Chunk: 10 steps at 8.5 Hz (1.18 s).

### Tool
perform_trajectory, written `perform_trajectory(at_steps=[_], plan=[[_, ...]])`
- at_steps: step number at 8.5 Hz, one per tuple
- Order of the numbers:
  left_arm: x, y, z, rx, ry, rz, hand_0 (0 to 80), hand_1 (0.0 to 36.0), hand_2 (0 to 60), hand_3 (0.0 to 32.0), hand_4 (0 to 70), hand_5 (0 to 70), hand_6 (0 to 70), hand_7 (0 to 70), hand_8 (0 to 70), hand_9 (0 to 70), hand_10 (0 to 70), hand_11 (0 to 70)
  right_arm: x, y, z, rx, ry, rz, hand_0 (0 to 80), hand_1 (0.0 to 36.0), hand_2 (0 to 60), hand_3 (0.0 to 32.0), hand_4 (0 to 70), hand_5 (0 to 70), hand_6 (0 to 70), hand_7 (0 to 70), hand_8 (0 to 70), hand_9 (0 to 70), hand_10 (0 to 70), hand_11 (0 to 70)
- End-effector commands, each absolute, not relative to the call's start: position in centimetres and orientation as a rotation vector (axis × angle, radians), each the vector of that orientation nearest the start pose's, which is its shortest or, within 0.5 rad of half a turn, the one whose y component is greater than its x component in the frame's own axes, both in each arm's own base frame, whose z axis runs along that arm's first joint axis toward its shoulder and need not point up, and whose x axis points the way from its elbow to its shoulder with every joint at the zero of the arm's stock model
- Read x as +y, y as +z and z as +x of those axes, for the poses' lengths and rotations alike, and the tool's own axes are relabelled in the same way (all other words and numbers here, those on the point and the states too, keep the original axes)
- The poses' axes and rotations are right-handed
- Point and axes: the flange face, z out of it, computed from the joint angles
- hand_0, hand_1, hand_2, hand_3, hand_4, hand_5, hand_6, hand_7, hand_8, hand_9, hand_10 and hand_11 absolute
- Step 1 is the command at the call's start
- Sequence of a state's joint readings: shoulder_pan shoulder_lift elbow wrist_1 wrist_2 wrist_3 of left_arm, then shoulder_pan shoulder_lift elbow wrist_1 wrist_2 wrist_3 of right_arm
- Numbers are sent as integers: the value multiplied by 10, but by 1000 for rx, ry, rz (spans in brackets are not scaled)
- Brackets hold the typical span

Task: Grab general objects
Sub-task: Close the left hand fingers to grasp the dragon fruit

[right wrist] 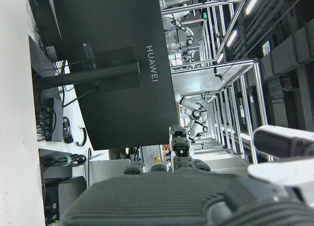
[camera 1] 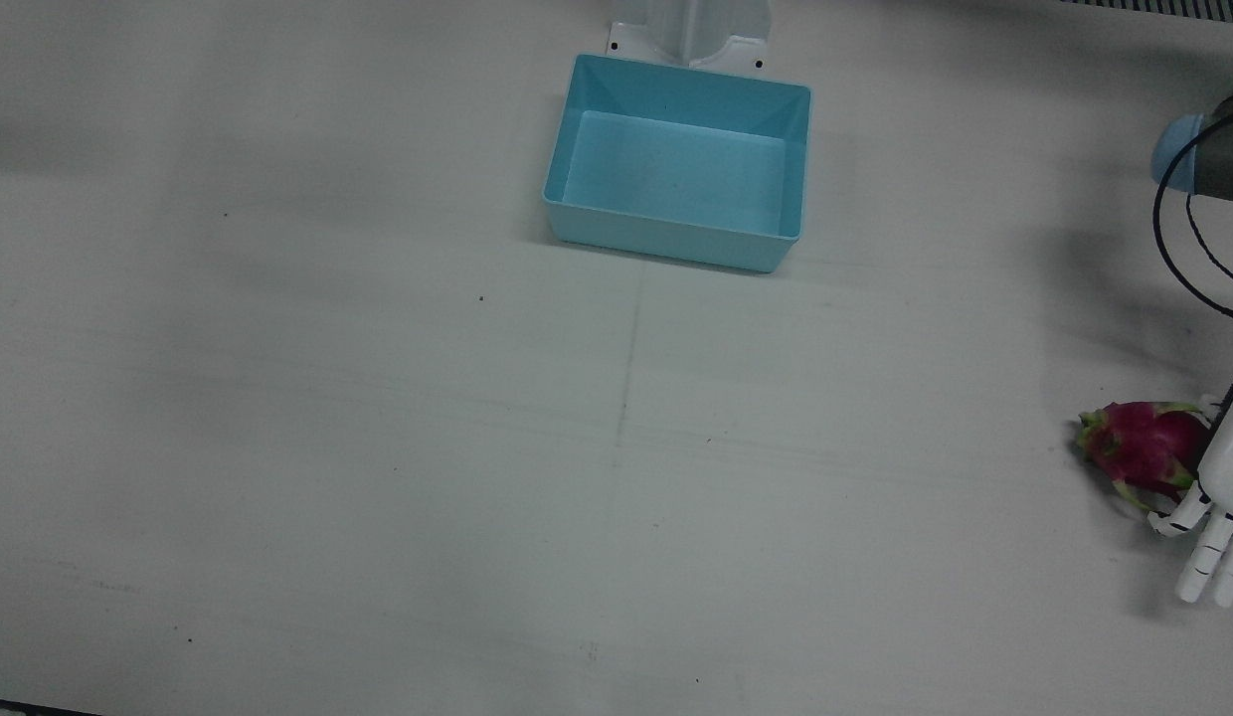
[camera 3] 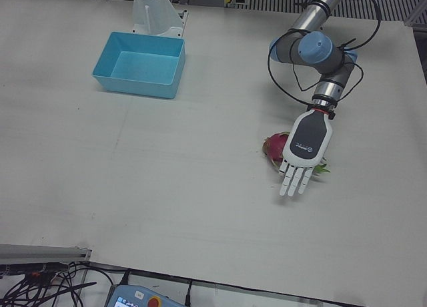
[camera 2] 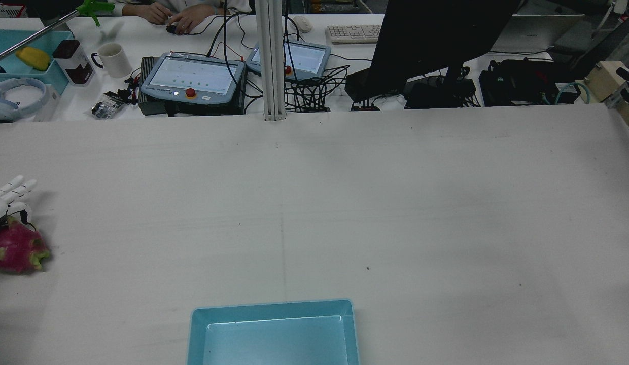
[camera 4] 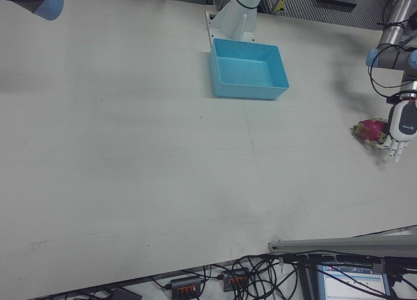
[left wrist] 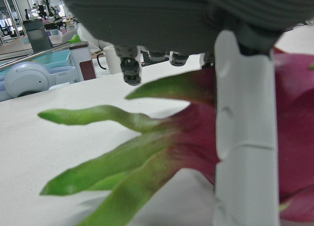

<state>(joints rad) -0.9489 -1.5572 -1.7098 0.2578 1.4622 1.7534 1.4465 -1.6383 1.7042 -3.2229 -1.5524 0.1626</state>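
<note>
Dragon fruit (camera 3: 275, 147) on desk (camera 3: 200, 187), well apart from blue bin (camera 3: 140, 65). Left hand (camera 3: 303, 150) beside it, fingers (camera 3: 293, 181) straight, holding nothing, probably placed for closing around fruit.

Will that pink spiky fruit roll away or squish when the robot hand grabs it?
The dragon fruit looks rounded, so a nudge might roll it. Its green leafy tips look bendy and will probably flex under the left hand. The body seems plump, likely firm.
</note>
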Motion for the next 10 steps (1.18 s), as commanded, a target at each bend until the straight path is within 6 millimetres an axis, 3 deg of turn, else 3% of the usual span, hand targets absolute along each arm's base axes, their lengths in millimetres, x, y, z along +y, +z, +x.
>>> perform_trajectory(at_steps=[1,2,3,5,6,7,8,9,10], plan=[[-461,648,167,1205,-684,849,638,310,214,0,90,0,12,88,34,3,17,55,-474,662,77,2157,-2209,291,0,0,0,0,0,0,0,0,0,0,0,0],[-461,644,167,1212,-683,853,630,331,324,0,100,0,25,106,40,7,30,75,-474,663,77,2154,-2213,290,0,0,0,0,0,0,0,0,0,0,0,0],[-462,642,168,1214,-684,855,627,337,359,0,108,0,32,115,41,9,42,92,-474,662,77,2157,-2209,291,0,0,0,0,0,0,0,0,0,0,0,0],[-464,643,167,1213,-697,857,642,360,504,0,132,7,53,159,55,25,86,159,-474,663,77,2155,-2211,291,0,0,0,0,0,0,0,0,0,0,0,0],[-465,642,168,1211,-698,858,641,360,600,0,194,76,105,252,89,88,173,285,-474,663,77,2155,-2211,291,0,0,0,0,0,0,0,0,0,0,0,0],[-465,643,168,1211,-701,859,544,355,600,0,338,241,281,438,215,273,358,528,-474,663,77,2155,-2211,291,0,0,0,0,0,0,0,0,0,0,0,0],[-464,644,167,1207,-703,858,490,215,600,0,348,431,466,594,368,468,573,700,-474,663,77,2155,-2211,291,0,0,0,0,0,0,0,0,0,0,0,0],[-464,645,166,1210,-704,861,495,214,600,0,396,547,619,693,484,599,700,700,-474,663,77,2154,-2213,290,0,0,0,0,0,0,0,0,0,0,0,0],[-465,640,162,1222,-708,875,518,222,600,0,459,651,700,700,582,700,700,700,-474,663,77,2155,-2211,291,0,0,0,0,0,0,0,0,0,0,0,0]])
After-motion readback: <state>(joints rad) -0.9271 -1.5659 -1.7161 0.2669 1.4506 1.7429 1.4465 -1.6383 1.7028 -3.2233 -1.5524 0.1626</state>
